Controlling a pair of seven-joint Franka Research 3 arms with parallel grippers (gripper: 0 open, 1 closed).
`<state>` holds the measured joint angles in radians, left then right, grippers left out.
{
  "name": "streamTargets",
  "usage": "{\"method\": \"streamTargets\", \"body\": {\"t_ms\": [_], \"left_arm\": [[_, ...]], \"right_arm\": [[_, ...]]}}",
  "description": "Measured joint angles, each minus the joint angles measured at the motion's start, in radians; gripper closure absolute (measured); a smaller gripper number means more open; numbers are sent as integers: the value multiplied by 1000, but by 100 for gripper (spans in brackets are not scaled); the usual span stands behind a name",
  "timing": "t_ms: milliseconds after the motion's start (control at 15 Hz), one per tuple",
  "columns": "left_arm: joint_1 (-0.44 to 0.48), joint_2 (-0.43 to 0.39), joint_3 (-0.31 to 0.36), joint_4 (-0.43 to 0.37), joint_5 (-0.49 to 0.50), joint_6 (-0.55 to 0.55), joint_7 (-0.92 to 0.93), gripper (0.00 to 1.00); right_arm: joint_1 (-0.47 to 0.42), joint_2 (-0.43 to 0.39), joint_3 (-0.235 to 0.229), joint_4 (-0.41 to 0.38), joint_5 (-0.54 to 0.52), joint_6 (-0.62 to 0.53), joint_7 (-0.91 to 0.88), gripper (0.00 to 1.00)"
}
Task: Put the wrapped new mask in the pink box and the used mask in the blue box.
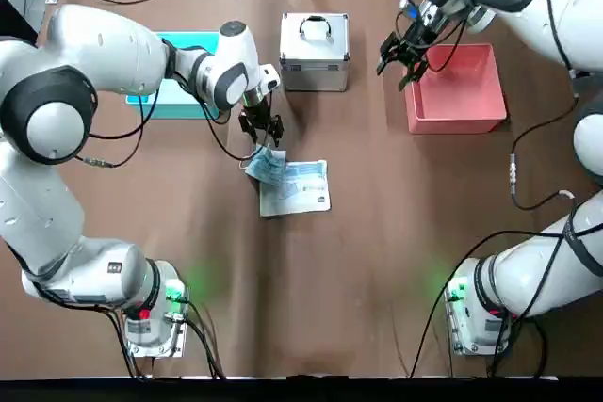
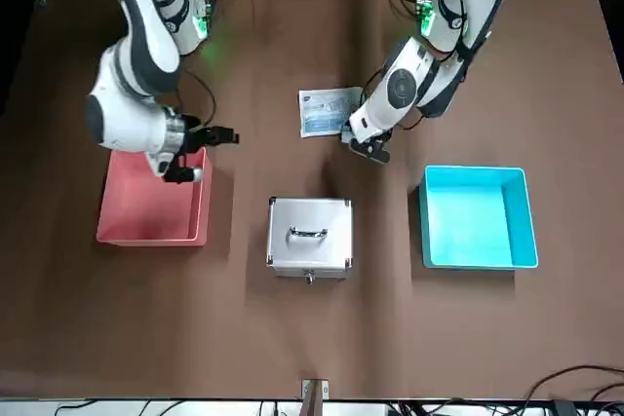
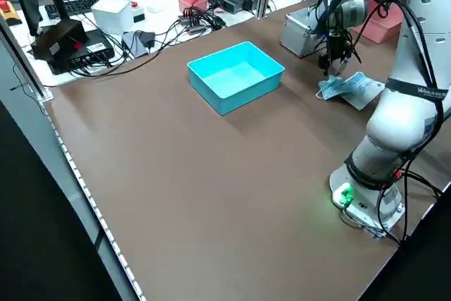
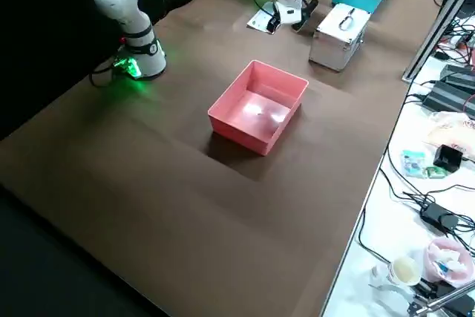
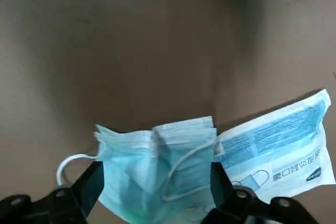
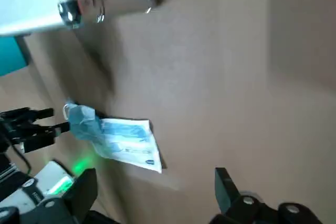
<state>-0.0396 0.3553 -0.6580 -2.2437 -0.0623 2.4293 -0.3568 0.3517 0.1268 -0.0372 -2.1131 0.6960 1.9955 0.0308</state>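
Note:
The used mask [image 1: 267, 165], a bunched light-blue wad, lies mid-table and overlaps one corner of the wrapped new mask [image 1: 298, 187], a flat printed packet. My left gripper [image 1: 262, 129] hovers just over the wad and is open. In the left wrist view its fingers [image 5: 90, 186] stand on either side of the used mask [image 5: 157, 166], with the packet [image 5: 278, 148] beside it. The blue box [image 1: 184, 91] sits behind the left arm, partly covered by it. My right gripper [image 1: 400, 52] is open and holds nothing, at the far left corner of the pink box [image 1: 459, 91].
A silver metal case [image 1: 315, 51] with a handle stands between the two boxes, just beyond the masks. Cables and equipment crowd the bench past the table's far edge. Both arm bases sit at the near edge.

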Motion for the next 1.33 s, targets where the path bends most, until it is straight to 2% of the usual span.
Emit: {"method": "streamTargets", "body": {"t_ms": [200, 400, 600, 800, 867, 1067, 1333], "left_arm": [[-16, 16, 0, 1, 1, 4, -28, 12], [-16, 37, 2, 1, 41, 4, -64, 15], [-15, 71, 3, 4, 88, 5, -110, 23], [-14, 88, 5, 11, 93, 6, -142, 53], [-15, 88, 5, 13, 94, 6, -167, 72], [-15, 88, 5, 13, 94, 6, -183, 98], [-14, 88, 5, 13, 94, 6, -187, 98]], "right_arm": [[83, 0, 0, -96, 123, 110, -33, 1], [216, 0, 1, -172, 242, 265, -39, 1], [344, 0, 1, -218, 315, 384, -38, 3], [445, 29, 2, -256, 344, 451, -30, 5], [478, 71, 1, -263, 347, 458, -28, 6], [521, 131, 0, -262, 409, 458, -29, 10], [577, 175, 0, -248, 462, 464, -26, 11]]}}
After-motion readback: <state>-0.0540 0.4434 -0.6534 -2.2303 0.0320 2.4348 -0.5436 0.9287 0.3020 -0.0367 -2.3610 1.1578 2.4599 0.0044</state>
